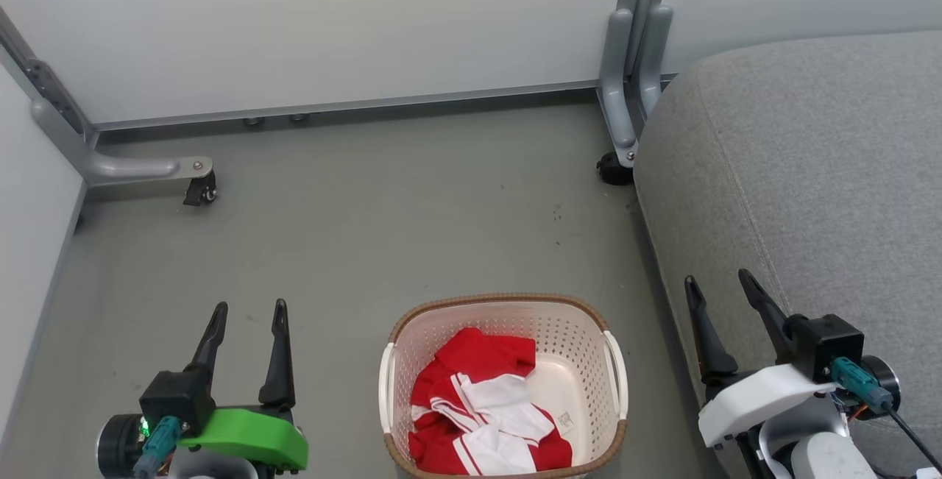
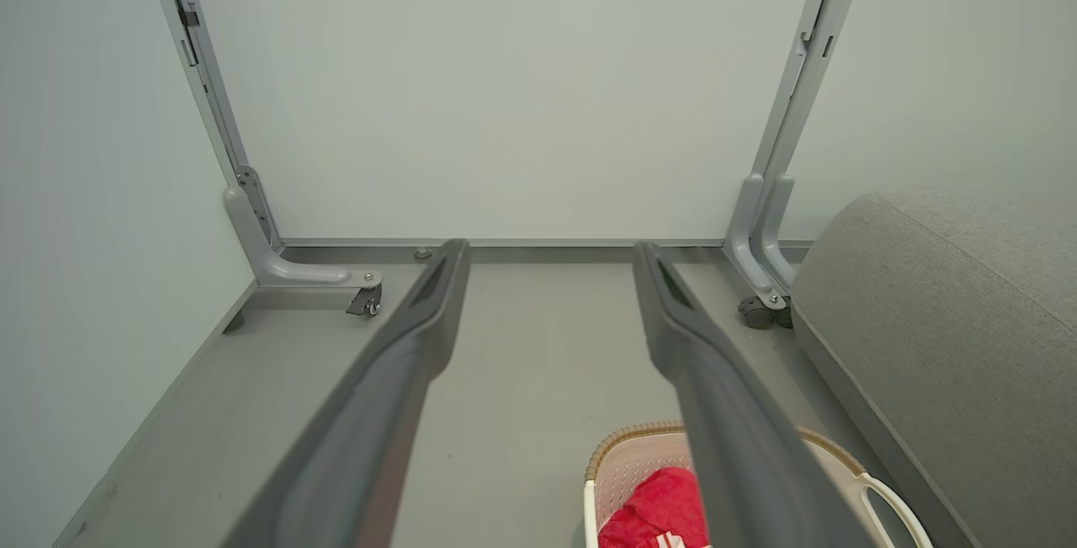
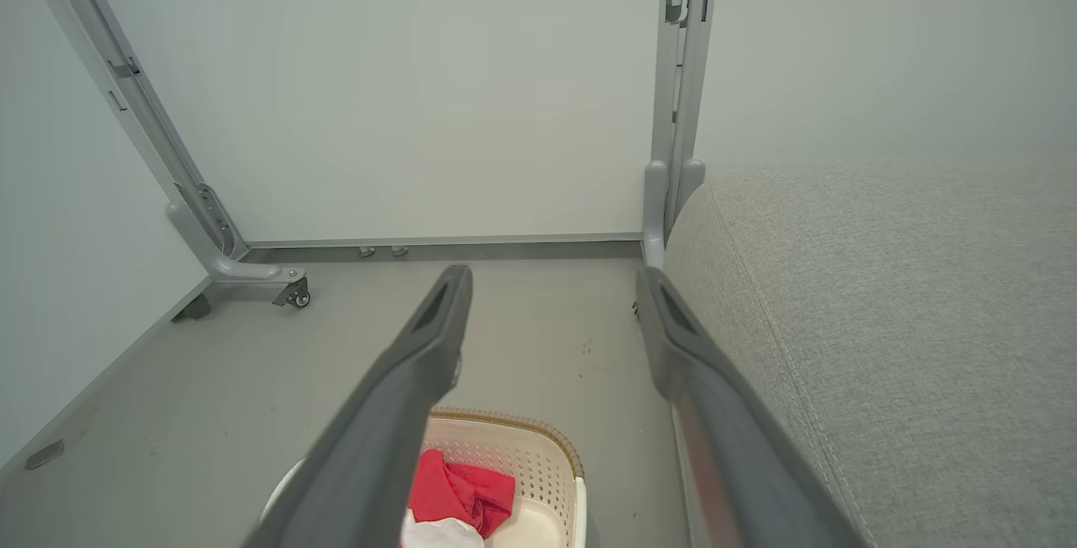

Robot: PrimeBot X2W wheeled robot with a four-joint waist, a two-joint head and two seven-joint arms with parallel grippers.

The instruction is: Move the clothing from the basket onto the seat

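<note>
Head view: the basket (image 1: 508, 296) is sitting on the floor (image 1: 368, 229) at 6 o'clock, holding the clothing (image 1: 478, 361). The seat (image 1: 809, 170) is spreading across 3 o'clock, near the basket. The left end effector (image 1: 249, 304) at 7 o'clock and the right end effector (image 1: 717, 277) at 4 o'clock are both gaping wide, gripping nothing. A castored frame foot (image 1: 140, 168) is standing at 10 o'clock, another foot (image 1: 622, 148) at 1 o'clock against the seat.

Left wrist view: one finger (image 2: 740, 447) is crossing the basket at 5 o'clock.

Right wrist view: the basket is lying at 6 o'clock, partly hidden behind a finger (image 3: 395, 413).
</note>
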